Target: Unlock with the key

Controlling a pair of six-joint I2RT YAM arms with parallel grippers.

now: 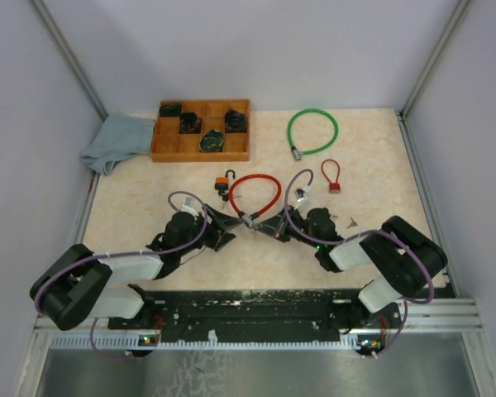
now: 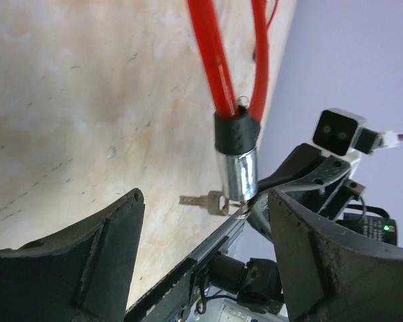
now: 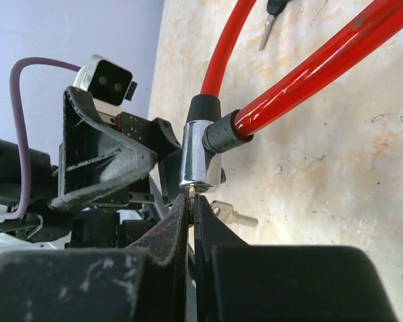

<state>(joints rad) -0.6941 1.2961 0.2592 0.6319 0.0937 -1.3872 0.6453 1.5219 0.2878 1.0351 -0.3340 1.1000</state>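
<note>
Right wrist view shows the right end effector (image 3: 192,201) pinched fully shut on the key (image 3: 191,192), whose blade sits in the bottom of the chrome barrel (image 3: 199,157) of the red cable lock (image 3: 302,77). That lock lies near the centre of the counter (image 1: 132,207), barrel at the loop's 6 o'clock end. The left end effector (image 2: 205,198) gapes wide and grips nothing, and the barrel sits just ahead of its 2 fingers, untouched.

My worry: with the barrel unheld, turning the key could spin the whole lock, or the thin key could slip or bend. A 2nd key (image 2: 196,200) on the same ring lies alongside and could snag.

Farther off sit an orange padlock (image 1: 224,179) at 11 o'clock, a wooden tray (image 1: 200,157) at 11, a cloth (image 1: 116,141) at 10, a green cable (image 1: 289,130) at 1 and a small red lock (image 1: 331,175) at 2. None blocks the way.
</note>
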